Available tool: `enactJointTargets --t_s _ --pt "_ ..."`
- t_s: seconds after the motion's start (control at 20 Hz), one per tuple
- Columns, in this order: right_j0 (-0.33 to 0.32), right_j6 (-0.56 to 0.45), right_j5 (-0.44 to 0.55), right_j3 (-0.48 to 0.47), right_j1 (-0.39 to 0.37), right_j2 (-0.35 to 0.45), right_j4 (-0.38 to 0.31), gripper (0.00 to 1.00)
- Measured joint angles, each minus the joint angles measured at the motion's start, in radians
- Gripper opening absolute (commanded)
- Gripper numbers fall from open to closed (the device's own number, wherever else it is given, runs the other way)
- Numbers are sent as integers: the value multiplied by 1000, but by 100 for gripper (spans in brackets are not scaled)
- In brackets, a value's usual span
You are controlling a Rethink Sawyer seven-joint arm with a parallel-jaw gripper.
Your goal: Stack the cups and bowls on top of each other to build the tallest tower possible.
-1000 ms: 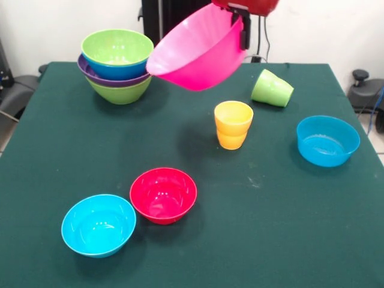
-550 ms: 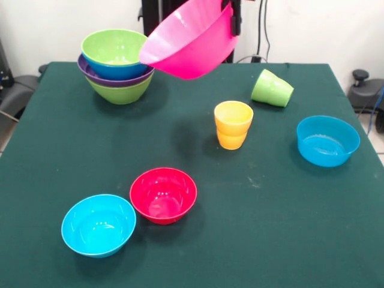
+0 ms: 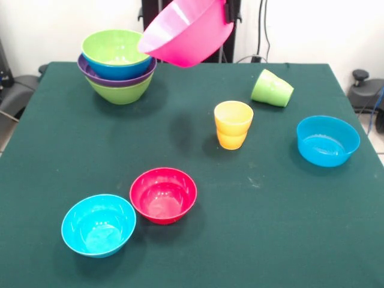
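- The gripper (image 3: 228, 13) is seen only as a dark finger at the top edge, clamped on the upper rim of the pink bowl (image 3: 186, 33); the rest of the arm is out of frame, so its pose can be read only from the bowl it carries.
- Over the last second the pink bowl has been lifted higher and carried toward the tower (image 3: 118, 65); its lower rim now overlaps the tower's right edge in the front view, as it already did a second ago.
- The bowl is held steeply tilted, its opening turned toward the tower and upward, and it is well above the table (image 3: 192, 240).
- The tower stands where it stood before, with a lime green bowl at its base, purple and blue rims above, and a lime green bowl on top.
- This is judged to be the transport step: the pink bowl is probably meant for the top of the tower, and it would need to be levelled and centred first.
- To the right of the tower and nearer the camera, the yellow cup (image 3: 233, 124) stands upright; the green cup (image 3: 272, 88) lies tipped over beyond it.
- The blue bowl (image 3: 327, 140) sits far right of the tower; the red bowl (image 3: 163, 195) and cyan bowl (image 3: 98, 225) sit just beside each other at the front, unmoved.
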Motion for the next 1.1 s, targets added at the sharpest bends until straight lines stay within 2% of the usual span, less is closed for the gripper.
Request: enactJointTargets --t_s 0.55,1.1 --pt "-142 0 -12 119 -51 114 -40 0" --pt "-263 0 -23 170 -69 203 -110 0"
